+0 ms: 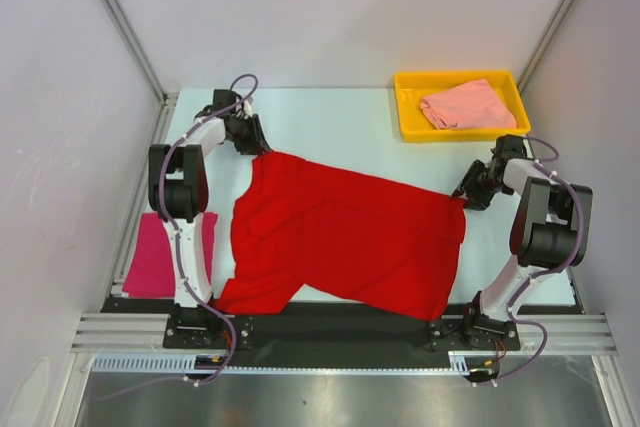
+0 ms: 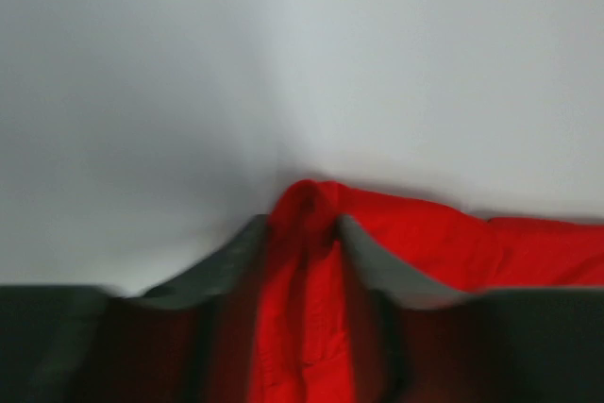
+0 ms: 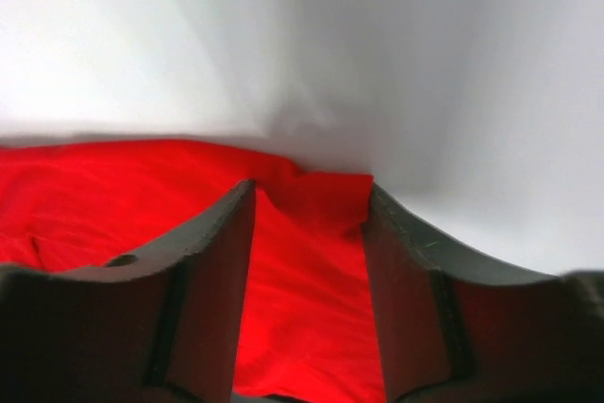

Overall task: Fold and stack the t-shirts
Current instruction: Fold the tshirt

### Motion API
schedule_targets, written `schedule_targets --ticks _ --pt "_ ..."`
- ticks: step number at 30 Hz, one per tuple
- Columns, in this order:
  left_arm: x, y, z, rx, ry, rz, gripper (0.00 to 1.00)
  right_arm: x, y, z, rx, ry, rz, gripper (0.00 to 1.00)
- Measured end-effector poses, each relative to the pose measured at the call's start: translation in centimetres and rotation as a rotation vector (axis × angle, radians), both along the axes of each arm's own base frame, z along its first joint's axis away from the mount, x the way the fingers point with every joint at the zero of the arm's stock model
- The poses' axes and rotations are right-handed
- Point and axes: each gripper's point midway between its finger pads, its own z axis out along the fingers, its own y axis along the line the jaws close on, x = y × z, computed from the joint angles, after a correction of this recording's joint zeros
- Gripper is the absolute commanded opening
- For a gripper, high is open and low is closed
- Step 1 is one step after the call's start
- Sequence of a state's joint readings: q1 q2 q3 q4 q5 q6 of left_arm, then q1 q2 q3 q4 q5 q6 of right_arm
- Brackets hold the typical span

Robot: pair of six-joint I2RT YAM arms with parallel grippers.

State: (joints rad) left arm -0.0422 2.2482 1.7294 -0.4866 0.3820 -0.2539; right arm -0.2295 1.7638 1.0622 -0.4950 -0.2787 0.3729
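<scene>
The bright red t-shirt (image 1: 345, 237) lies spread across the middle of the table. My left gripper (image 1: 255, 145) is at its far left corner, closing on a bunched fold of red cloth (image 2: 307, 261); this view is blurred. My right gripper (image 1: 468, 195) is at the shirt's right corner. Its jaws stand apart, with flat red cloth (image 3: 307, 271) lying between the fingers (image 3: 212, 271). The magenta pink t-shirt (image 1: 160, 252) lies folded at the near left, partly behind the left arm. The pale salmon pink t-shirt (image 1: 462, 105) lies crumpled in the yellow tray (image 1: 408, 117).
The yellow tray stands at the far right corner. White walls close in on the table at the left, right and back. The near hem of the red shirt hangs over the black front rail (image 1: 330, 322).
</scene>
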Motion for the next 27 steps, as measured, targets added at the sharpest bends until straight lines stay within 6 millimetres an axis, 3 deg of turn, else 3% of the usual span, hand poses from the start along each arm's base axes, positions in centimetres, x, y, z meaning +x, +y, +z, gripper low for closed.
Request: schedule_targets --ticks 1,2,4,5,9,16,20,22,23,27 --pt "-0.1 -0.1 -0.1 -0.001 0.005 0.004 0.27 0.0 -0.1 0.0 -0.003 0.001 -0.003 0.42" --pt "-0.1 0.0 -0.2 0.001 0.008 0.004 0.13 -0.1 -0.3 -0.1 -0.006 0.004 -0.005 0.37" --pt "-0.1 0.0 -0.4 -0.001 0.013 0.009 0.02 -0.3 -0.6 -0.4 -0.006 0.013 -0.017 0.33" --pt "-0.1 0.0 -0.5 -0.002 0.016 0.011 0.0 -0.3 -0.8 -0.4 -0.005 0.015 -0.023 0.3" --pt "0.3 -0.1 -0.8 -0.011 0.019 0.015 0.01 -0.1 -1.2 -0.7 0.001 0.026 -0.042 0.0" --pt "2.3 0.0 -0.2 -0.06 -0.036 0.072 0.0 2.9 -2.2 -0.6 -0.005 0.011 -0.077 0.0" --pt "4.8 0.1 0.8 -0.086 -0.098 0.105 0.01 5.8 -3.2 0.1 -0.024 -0.023 -0.094 0.01" --pt "6.5 0.1 1.6 -0.094 -0.134 0.112 0.2 7.4 -3.6 0.7 -0.034 -0.05 -0.094 0.15" --pt "7.4 0.1 2.0 -0.099 -0.152 0.115 0.45 8.0 -3.7 1.1 -0.037 -0.057 -0.095 0.27" --pt "8.7 1.0 2.9 -0.055 -0.194 0.153 0.63 9.6 -5.1 2.6 -0.108 -0.053 -0.102 0.53"
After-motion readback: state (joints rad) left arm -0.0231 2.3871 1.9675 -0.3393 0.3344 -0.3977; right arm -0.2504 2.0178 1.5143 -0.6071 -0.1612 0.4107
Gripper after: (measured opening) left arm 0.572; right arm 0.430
